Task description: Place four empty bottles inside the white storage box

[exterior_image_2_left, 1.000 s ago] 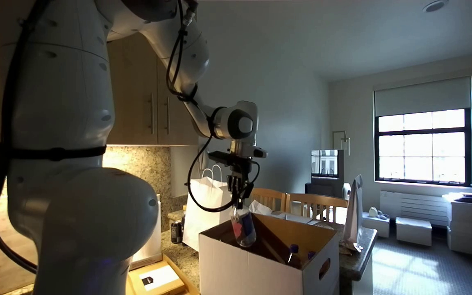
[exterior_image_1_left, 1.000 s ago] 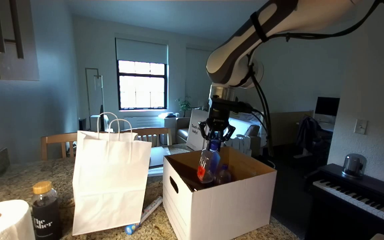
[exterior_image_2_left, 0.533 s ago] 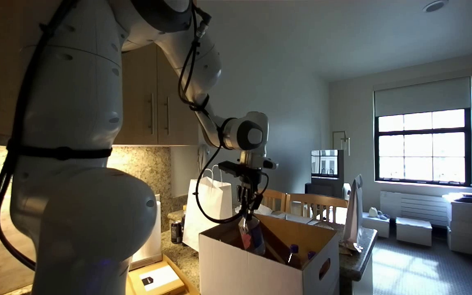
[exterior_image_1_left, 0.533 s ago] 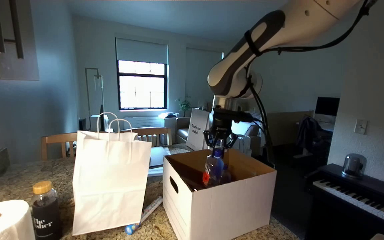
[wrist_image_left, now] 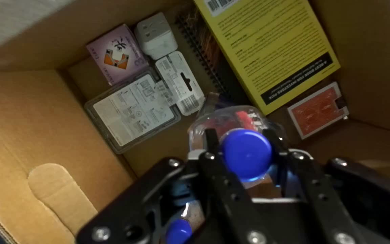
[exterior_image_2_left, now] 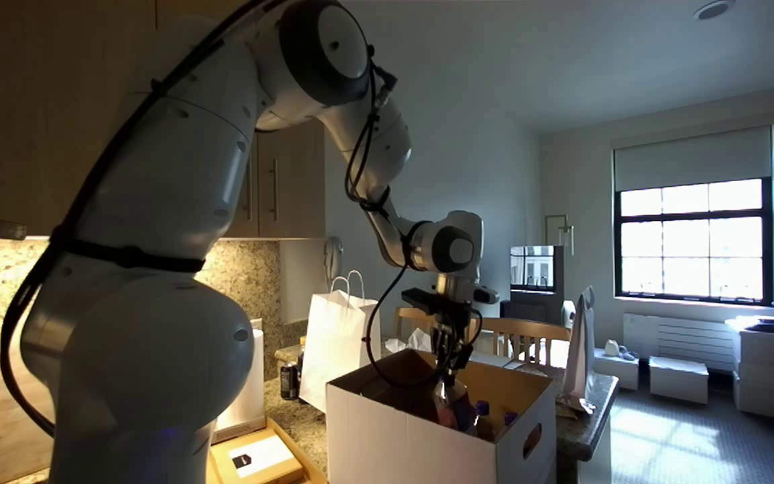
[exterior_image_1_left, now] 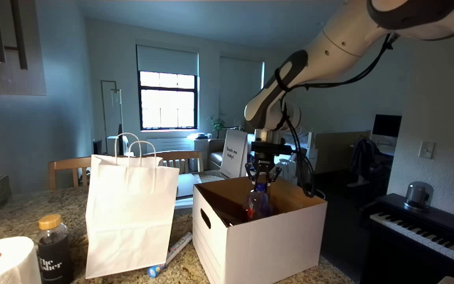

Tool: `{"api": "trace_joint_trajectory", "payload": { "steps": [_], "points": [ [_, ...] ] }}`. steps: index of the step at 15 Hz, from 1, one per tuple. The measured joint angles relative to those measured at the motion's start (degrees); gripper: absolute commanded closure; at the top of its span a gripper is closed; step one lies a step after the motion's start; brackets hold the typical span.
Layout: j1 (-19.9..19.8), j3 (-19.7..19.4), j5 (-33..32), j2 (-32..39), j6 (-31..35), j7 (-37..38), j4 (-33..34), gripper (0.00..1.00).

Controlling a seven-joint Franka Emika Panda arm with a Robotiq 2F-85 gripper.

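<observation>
The gripper (wrist_image_left: pixel 242 145) has its fingers (wrist_image_left: pixel 211 143) close together, pinching a clear bottle (exterior_image_1_left: pixel 257 204) at its blue cap (wrist_image_left: pixel 247 155); the bottle's body is inside the white storage box (exterior_image_1_left: pixel 274 244), its partly red label too blurred to read. In the box near it are another bottle (exterior_image_2_left: pixel 483 423) and a third's blue cap (exterior_image_2_left: pixel 510 418). Deeper in the box are a purple package (wrist_image_left: pixel 117 56) marked "DaYan" and a yellow book (wrist_image_left: pixel 273 51) printed "A BEST BOOK FOR INVESTORS PICK." Beyond the box, a white sign (exterior_image_1_left: pixel 233 154) reads "Touch me baby!"
</observation>
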Motion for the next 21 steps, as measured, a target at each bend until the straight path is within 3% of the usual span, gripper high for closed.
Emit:
{"api": "trace_joint_trajectory", "payload": {
  "steps": [3, 9, 10, 11, 12, 18, 21],
  "points": [
    [-0.35, -0.72, 0.16, 7.45, -1.26, 0.06, 5.40, 0.86],
    [-0.72, -1.42, 0.27, 14.59, -12.50, 0.65, 17.56, 0.86],
    [-0.80, -1.44, 0.27, 15.32, -13.39, 0.80, 18.79, 0.79],
    [-0.84, -1.49, 0.27, 15.88, -14.05, 0.89, 19.72, 0.39],
    [-0.85, -1.54, 0.27, 16.28, -14.50, 1.08, 20.41, 0.38],
    [-0.85, -1.52, 1.14, 17.75, -14.45, 1.73, 21.25, 0.02],
    [-0.82, -1.38, 2.12, 17.28, -13.27, 1.73, 20.46, 0.00]
  ]
}}
